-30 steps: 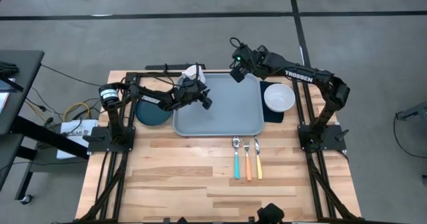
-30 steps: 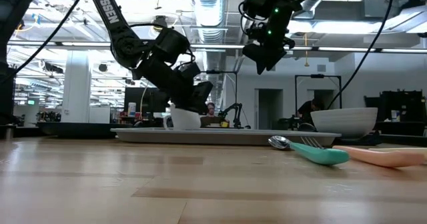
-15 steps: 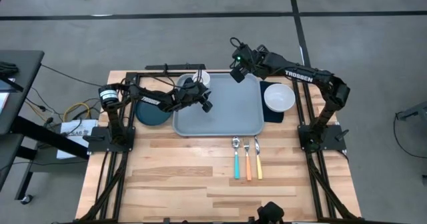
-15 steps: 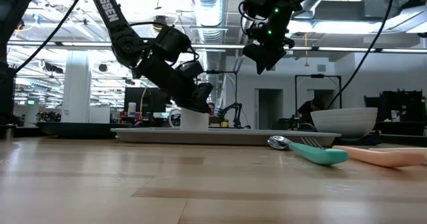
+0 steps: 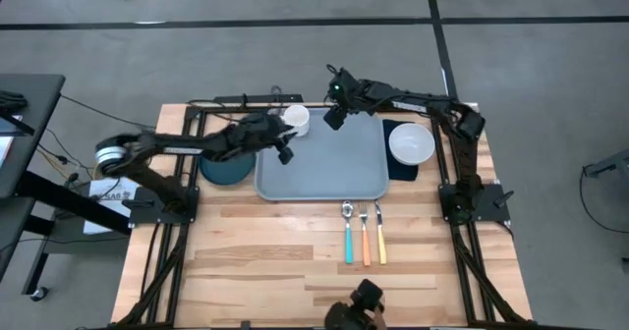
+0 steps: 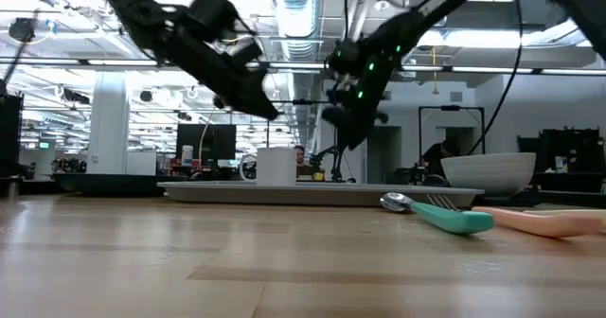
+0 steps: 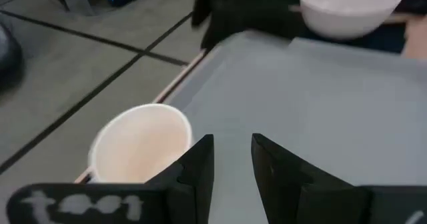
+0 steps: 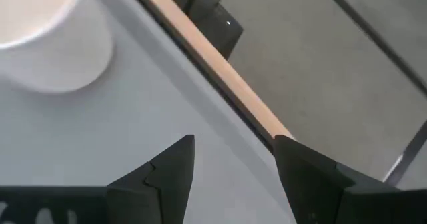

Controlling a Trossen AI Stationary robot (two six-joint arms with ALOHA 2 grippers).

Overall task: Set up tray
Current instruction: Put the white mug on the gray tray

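Note:
The light blue-grey tray [image 5: 329, 168] lies flat on the table's far half. A white cup [image 5: 296, 119] stands upright on its base in the tray's far left corner [image 6: 276, 165]. My left gripper [image 5: 285, 150] hovers above the tray just near-left of the cup [image 7: 140, 144], open with a narrow gap [image 7: 232, 151] and touching nothing. My right gripper [image 5: 332, 116] hangs open over the tray's far edge, right of the cup [image 8: 47, 37], its fingers wide apart [image 8: 233, 151].
A white bowl [image 5: 411, 143] sits on a dark navy napkin [image 5: 398, 165] right of the tray. A round dark teal plate [image 5: 224, 166] lies left of it. Three utensils with teal [image 5: 348, 242], orange [image 5: 365, 244] and yellow [image 5: 380, 242] handles lie near of the tray.
The cup was tilted in my left gripper, then stood upright on the tray's far left corner. My left gripper has come off it and risen, drawing back toward the table's left. My right gripper has moved left and down toward the cup.

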